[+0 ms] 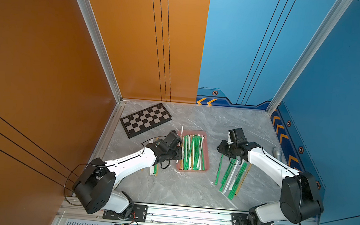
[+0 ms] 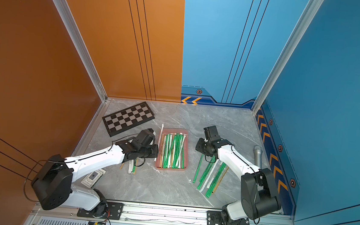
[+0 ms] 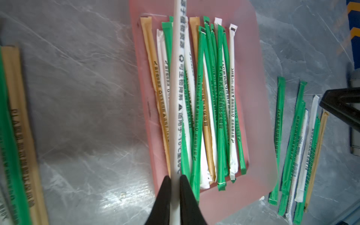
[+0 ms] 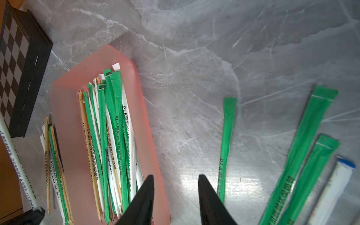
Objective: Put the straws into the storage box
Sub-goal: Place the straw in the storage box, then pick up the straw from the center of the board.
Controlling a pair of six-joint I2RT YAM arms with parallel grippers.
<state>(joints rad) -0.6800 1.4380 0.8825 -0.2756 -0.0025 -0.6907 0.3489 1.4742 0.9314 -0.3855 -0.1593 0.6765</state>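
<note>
Shut tight, the jaws of the left gripper (image 3: 175,180) pinch one long white paper-wrapped straw (image 3: 178,78) near its end. That straw hangs over the left side of the box and pokes out past its far rim. The jaws of the right gripper (image 4: 175,177) stand partly open with nothing between them, above bare bench just right of the box.

The grey marble-look bench (image 1: 168,187) carries everything. A flat black-and-grey chequered board (image 1: 145,120) lies near the far left corner. The shallow pink plastic storage box (image 1: 191,170) sits in the middle of the bench. A heap of green, white and tan wrapped straws (image 1: 193,152) fills it, mostly lengthwise, some crossing.

A loose bunch of green, white and tan straws (image 1: 233,177) lies flat right of the box, nearer the front edge. A smaller bunch of straws (image 1: 153,170) lies left of the box, partly under the left arm. A grey metal cylinder (image 1: 277,153) rests by the right edge. One single green straw (image 1: 219,170) lies alone between the box and the loose bunch.
</note>
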